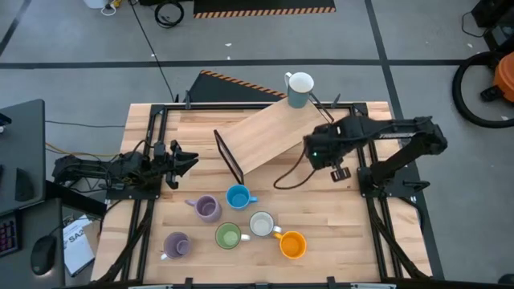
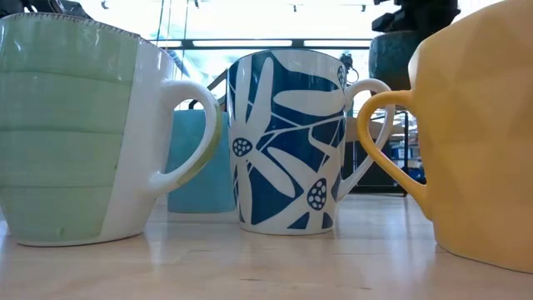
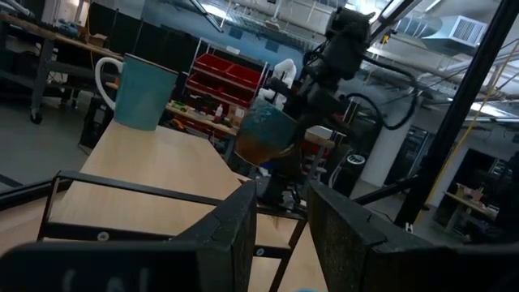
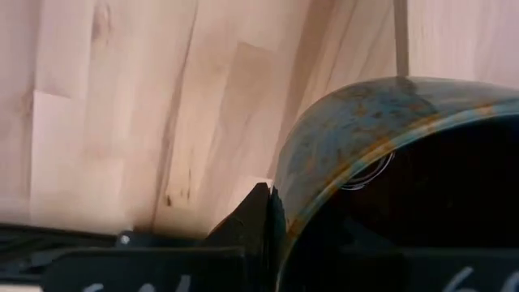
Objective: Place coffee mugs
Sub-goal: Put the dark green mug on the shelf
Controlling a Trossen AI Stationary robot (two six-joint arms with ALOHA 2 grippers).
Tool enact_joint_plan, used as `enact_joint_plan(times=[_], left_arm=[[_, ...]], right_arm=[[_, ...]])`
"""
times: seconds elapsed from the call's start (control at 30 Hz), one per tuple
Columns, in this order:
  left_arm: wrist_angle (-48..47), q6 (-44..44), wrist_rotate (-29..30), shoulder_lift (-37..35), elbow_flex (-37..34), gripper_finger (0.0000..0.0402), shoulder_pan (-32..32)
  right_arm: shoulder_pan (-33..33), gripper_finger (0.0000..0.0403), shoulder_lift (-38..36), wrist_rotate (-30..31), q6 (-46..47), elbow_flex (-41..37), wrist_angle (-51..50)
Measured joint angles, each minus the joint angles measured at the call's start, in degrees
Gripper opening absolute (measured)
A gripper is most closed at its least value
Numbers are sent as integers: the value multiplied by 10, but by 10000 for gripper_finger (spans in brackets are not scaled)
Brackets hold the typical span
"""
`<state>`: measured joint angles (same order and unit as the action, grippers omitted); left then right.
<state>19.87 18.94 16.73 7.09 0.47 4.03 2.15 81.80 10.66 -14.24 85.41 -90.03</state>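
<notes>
1. The wooden worktop [image 1: 337, 241] carries a sloping wooden board [image 1: 269, 136] on a black frame.
2. Six mugs stand near its front edge: two purple mugs [image 1: 207, 208], blue mug [image 1: 238, 197], green mug [image 1: 228, 236], white mug [image 1: 262, 224], orange mug [image 1: 292, 244].

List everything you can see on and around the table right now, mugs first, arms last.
Purple mugs: two, lilac, front left of the table; the second nearer the front edge.
Blue mug: one, blue, front centre, beside the stand.
Green mug: one, green, front centre.
White mug: one, white with blue flower pattern, between green and orange.
Orange mug: one, orange, front right of the group.
Pale mug: one, teal-sided, on the far upper end of the board.
Dark mug: one, brown-teal glaze, held by the right tool.
Board: one, light wood, sloped on a black stand.
Table: one, light wood.
Left tool: open, empty, at the left edge.
Right tool: shut on the dark mug, above the table in front of the board's right side.
</notes>
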Motion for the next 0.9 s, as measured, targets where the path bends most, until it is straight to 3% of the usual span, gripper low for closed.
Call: enact_joint_plan(times=[0.4, 0.7, 0.9], left_arm=[[1, 14, 1, 0, 0, 116, 0], [1, 14, 13, 0, 0, 116, 0], [0, 14, 15, 0, 0, 116, 0]], right_arm=[[-110, 48, -3, -36, -119, 3, -1], [-170, 47, -4, -59, -181, 82, 0], [-219, 47, -3, -73, -218, 91, -1]])
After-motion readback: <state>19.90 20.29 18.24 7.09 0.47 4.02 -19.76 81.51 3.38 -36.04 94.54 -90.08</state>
